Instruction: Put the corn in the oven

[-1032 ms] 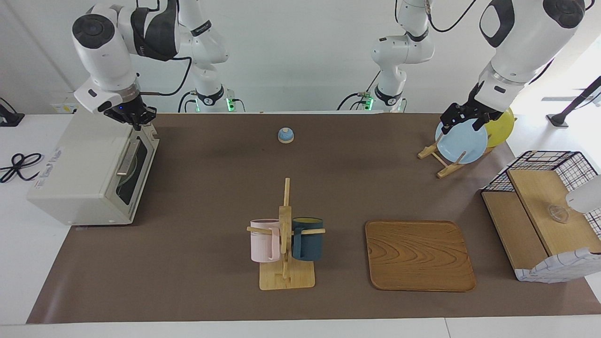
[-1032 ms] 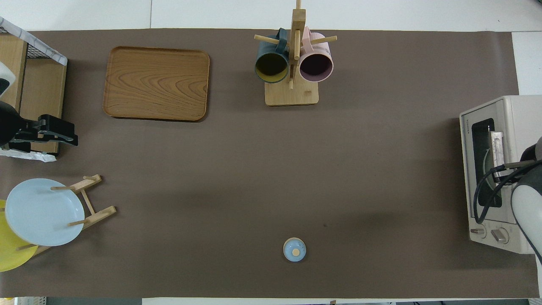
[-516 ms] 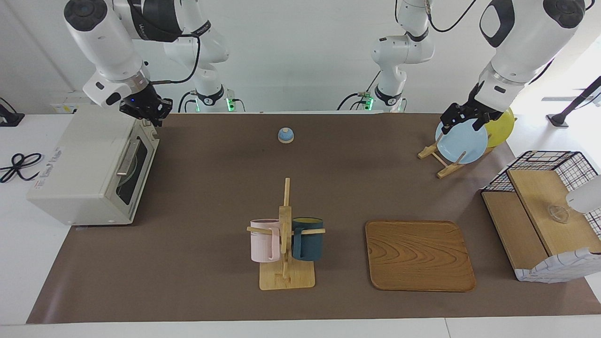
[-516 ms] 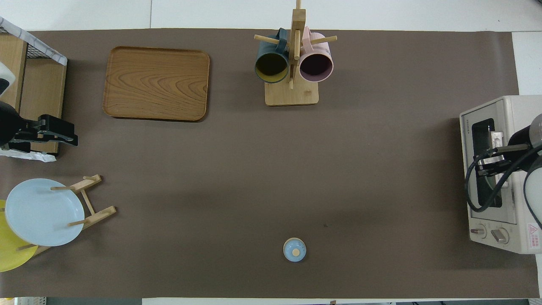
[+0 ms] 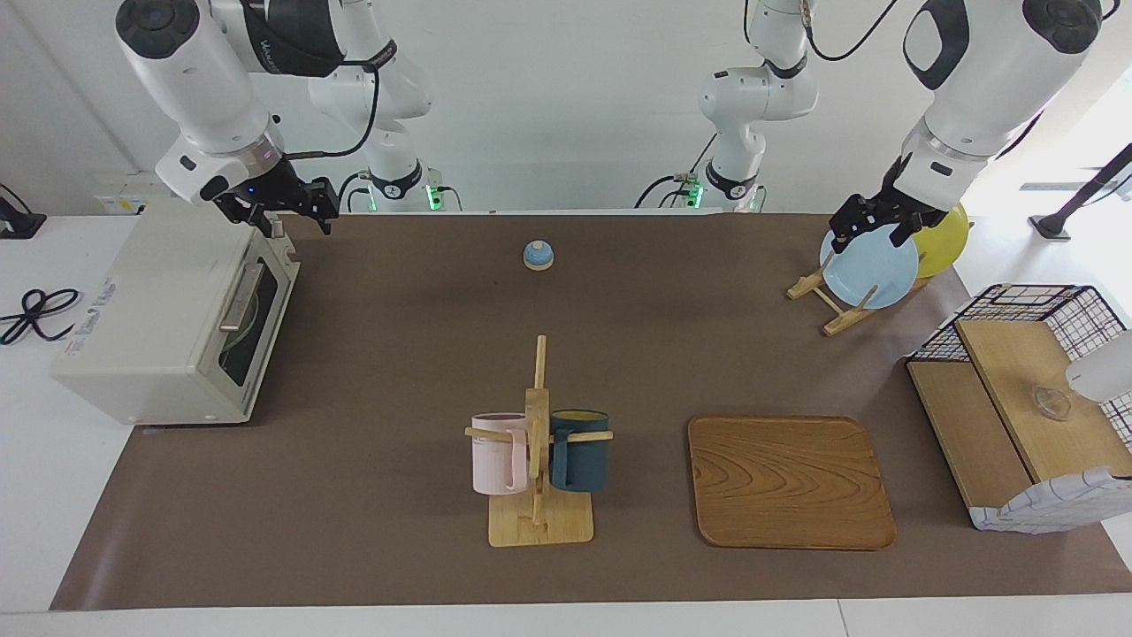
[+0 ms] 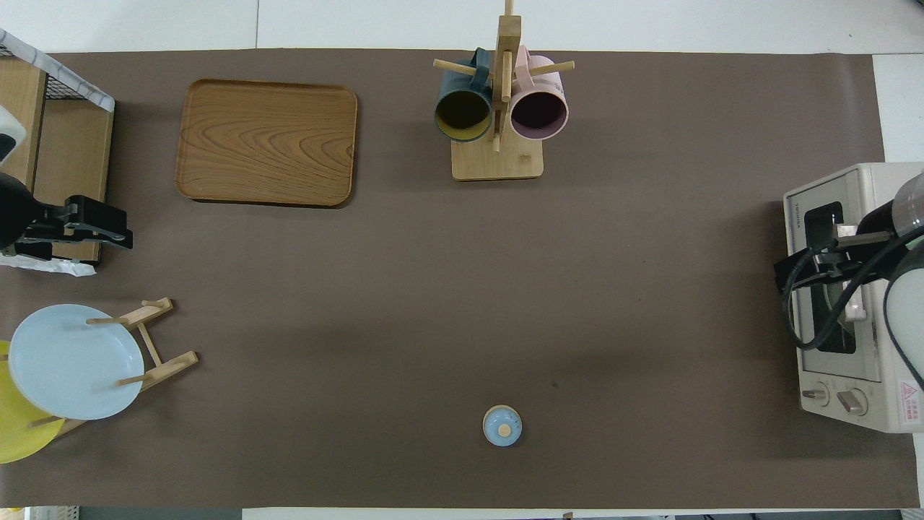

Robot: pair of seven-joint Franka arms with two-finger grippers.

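The cream-white oven (image 5: 168,310) (image 6: 852,303) stands at the right arm's end of the table with its glass door (image 5: 252,310) closed. The corn shows in neither view. Something round and pale shows dimly through the door's glass. My right gripper (image 5: 301,217) (image 6: 794,271) hangs open and holds nothing, just above the middle of the oven's top front edge. My left gripper (image 5: 871,232) (image 6: 119,232) waits open in the air beside the plate rack (image 5: 840,296), holding nothing.
A blue plate (image 5: 869,265) and a yellow plate (image 5: 946,234) lean in the rack. A small blue knobbed lid (image 5: 538,255) lies near the robots. A mug tree (image 5: 538,460) with two mugs, a wooden tray (image 5: 790,482) and a wire-and-wood basket rack (image 5: 1026,407) stand farther out.
My right gripper has risen from the top edge of the oven door, shifted toward the table's middle and opened. The left arm has not moved.
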